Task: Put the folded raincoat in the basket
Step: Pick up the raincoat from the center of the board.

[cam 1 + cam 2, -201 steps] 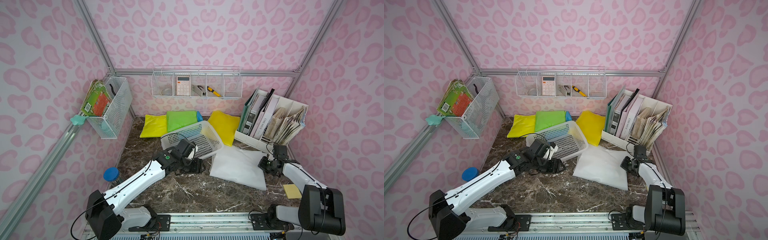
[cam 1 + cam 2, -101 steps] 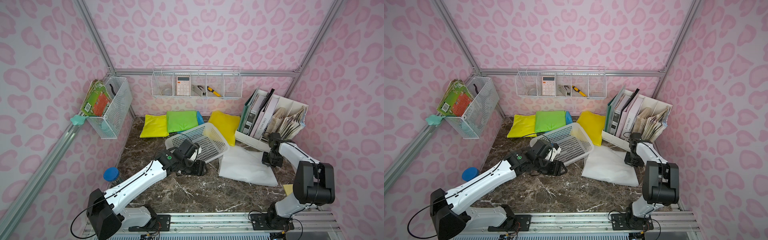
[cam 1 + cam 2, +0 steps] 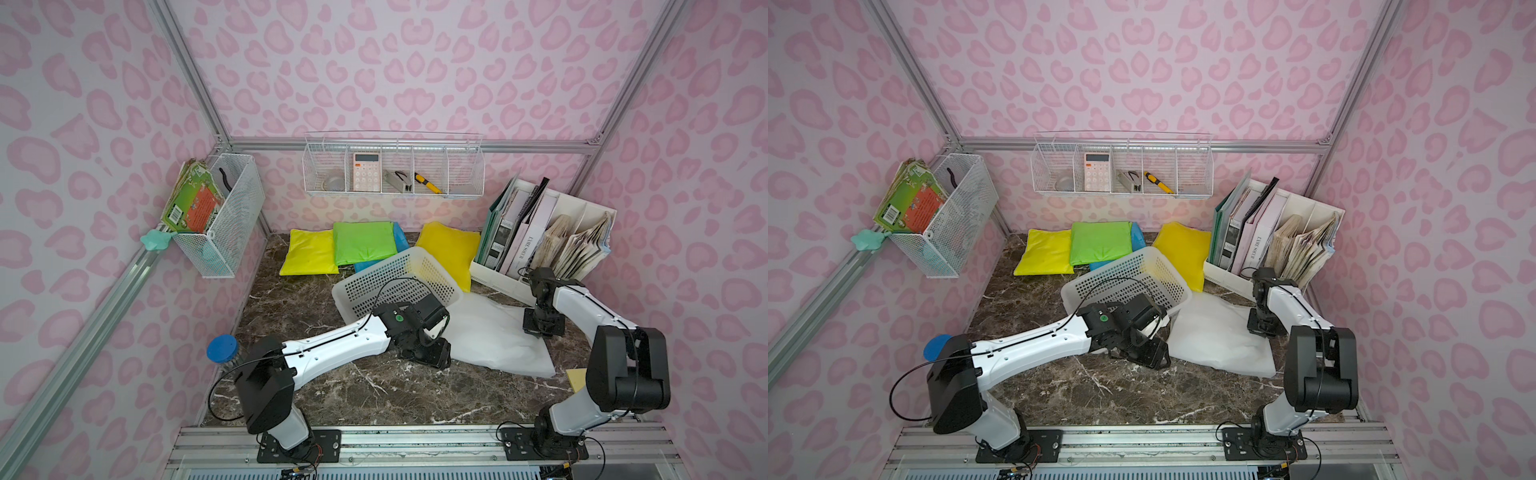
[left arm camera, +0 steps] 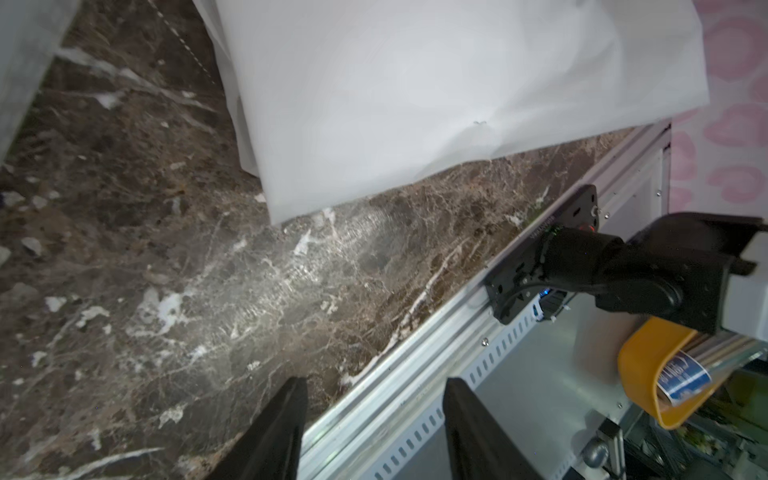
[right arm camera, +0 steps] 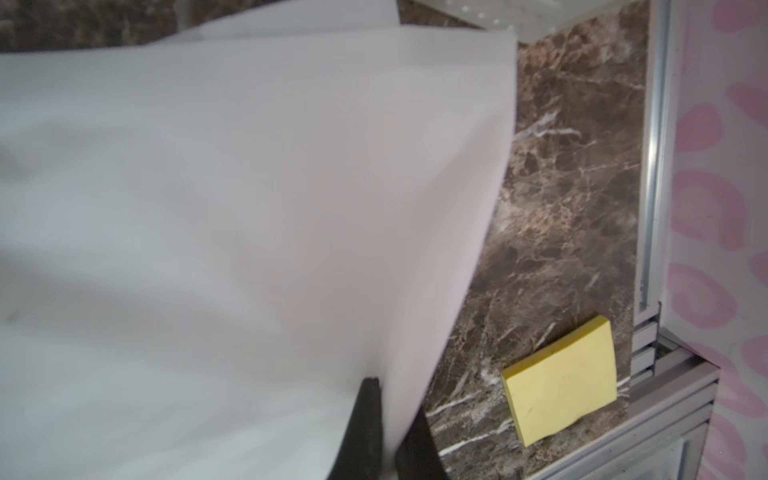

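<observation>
The white folded raincoat (image 3: 494,336) lies on the table (image 3: 374,386) just beside the basket (image 3: 374,286); it looks thin, limp, light and probably slick, so it is best taken by its edges. The right end effector (image 5: 392,399) pinches one edge. The left end effector (image 4: 374,382) stands spread and empty near the opposite corner.

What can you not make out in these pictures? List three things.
- Basket: near side hidden behind the left arm in both top views.
- Blue item: mostly covered by the green raincoat and basket.
- Right gripper: fingers cut off by the picture edge in the right wrist view; white raincoat blurred.
</observation>
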